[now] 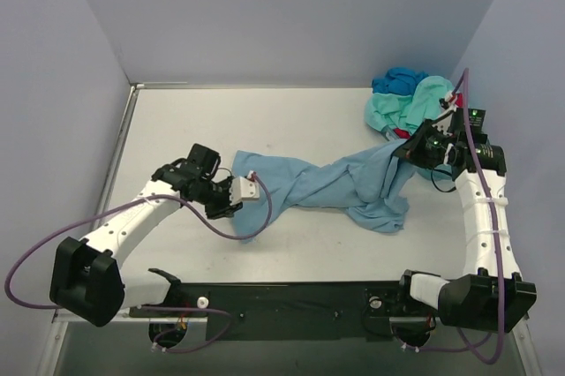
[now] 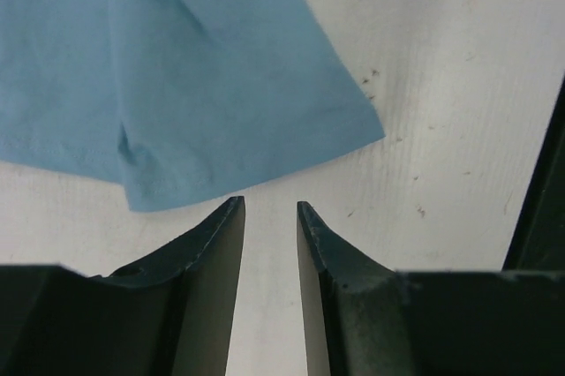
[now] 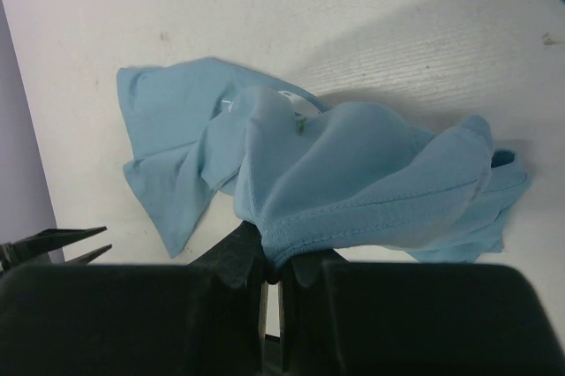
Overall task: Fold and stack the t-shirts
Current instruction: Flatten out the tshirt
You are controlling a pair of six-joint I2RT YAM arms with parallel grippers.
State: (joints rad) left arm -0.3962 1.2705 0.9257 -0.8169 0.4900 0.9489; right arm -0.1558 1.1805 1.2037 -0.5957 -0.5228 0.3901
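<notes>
A light sky-blue t-shirt (image 1: 327, 184) lies stretched and twisted across the middle of the table. My left gripper (image 1: 253, 189) is open and empty at the shirt's left end. In the left wrist view its fingertips (image 2: 231, 208) stand just short of the shirt's edge (image 2: 177, 85), over bare table. My right gripper (image 1: 404, 150) is shut on the shirt's right end. In the right wrist view it (image 3: 279, 257) pinches a stitched hem of the shirt (image 3: 353, 173), lifted off the table. A pile of mint-green (image 1: 402, 109), deeper blue (image 1: 397, 81) and red (image 1: 402, 133) shirts lies at the back right.
Purple-grey walls close in the table (image 1: 265, 120) on the left, back and right. A black rail (image 1: 282, 297) with the arm bases runs along the near edge. Purple cables (image 1: 35, 261) loop off both arms.
</notes>
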